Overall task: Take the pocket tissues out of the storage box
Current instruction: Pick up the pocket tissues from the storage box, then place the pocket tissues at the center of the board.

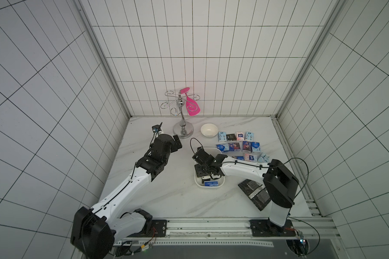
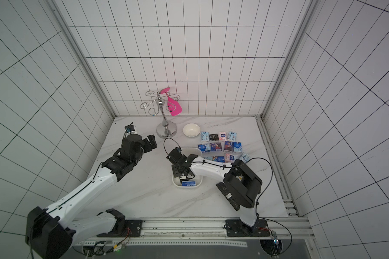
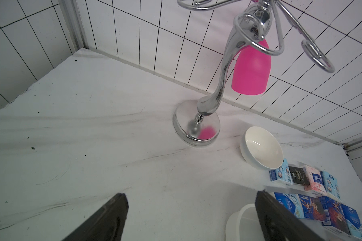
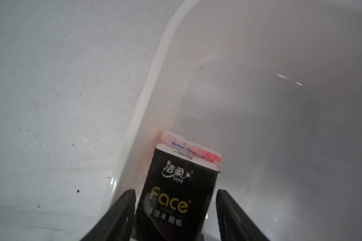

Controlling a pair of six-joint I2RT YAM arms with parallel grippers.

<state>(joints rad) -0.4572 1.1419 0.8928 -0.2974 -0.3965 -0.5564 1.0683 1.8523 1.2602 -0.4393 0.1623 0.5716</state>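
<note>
A black Face tissue packet (image 4: 182, 177) leans on a pink packet (image 4: 193, 149) inside the white storage box (image 4: 146, 100), flanked by the right hand (image 4: 176, 191); whether it grips I cannot tell. More packets (image 1: 234, 146) lie in rows on the table (image 1: 166, 197) nearby. The left hand (image 3: 190, 194) hangs released.

Between the two arms the table (image 1: 162, 197) is wide and bare, so a claw can pass there freely, also toward the far left corner. At the far edge the chrome stand (image 1: 183, 131) with its hanging pink cup (image 1: 192, 107) and the white bowl (image 1: 208, 130) stand in the way. The rows of packets (image 1: 238, 144) lie just beside the storage box (image 1: 197, 180), leaving only a narrow strip. The right arm (image 1: 240, 167) stretches over the box. Inside, much floor is bare; a black packet (image 4: 171, 177) stands close between the fingers of the right claw (image 4: 176, 194), a pink packet (image 4: 192, 146) is behind it by the wall, and a blue packet (image 1: 211, 183) lies at the near end. A black pouch lies at the near right.
</note>
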